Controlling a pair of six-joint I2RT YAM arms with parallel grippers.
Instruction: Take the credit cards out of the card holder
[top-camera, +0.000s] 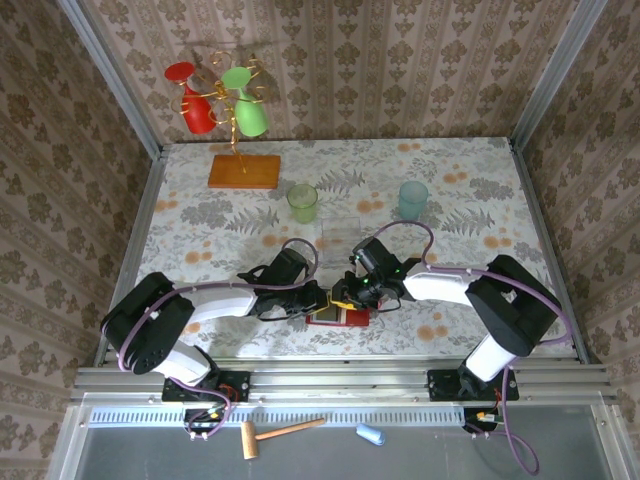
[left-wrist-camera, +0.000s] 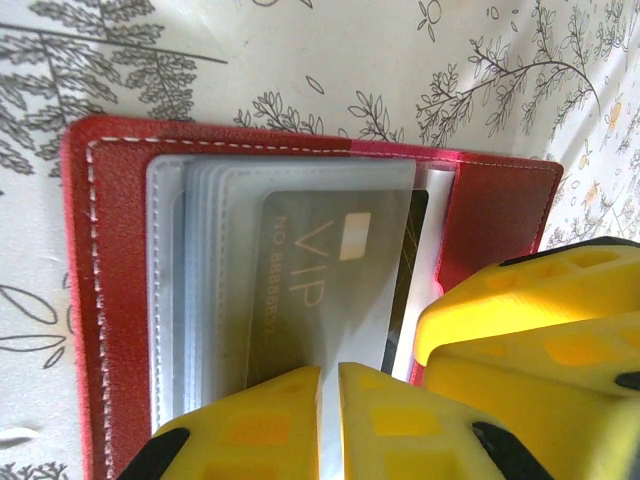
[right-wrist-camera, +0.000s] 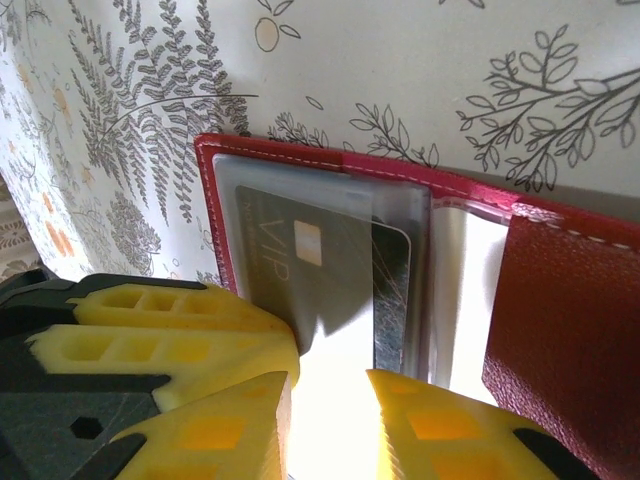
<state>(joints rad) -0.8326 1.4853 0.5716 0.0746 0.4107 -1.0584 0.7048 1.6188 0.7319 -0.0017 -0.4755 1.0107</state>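
Note:
The red card holder lies open on the floral table between both arms; its cover and folded flap frame clear plastic sleeves. A dark VIP credit card sits inside a sleeve, with its edge sticking out. My left gripper is pinched on the near edge of that sleeve, only a slit between its yellow fingers. My right gripper hovers over the same sleeve from the other side with its jaws a finger-width apart over glare. Its finger sits close beside the left one.
A green cup and a teal cup stand behind the arms. A rack of glasses on an orange wooden base is at the back left. A small wooden hammer lies below the table rail.

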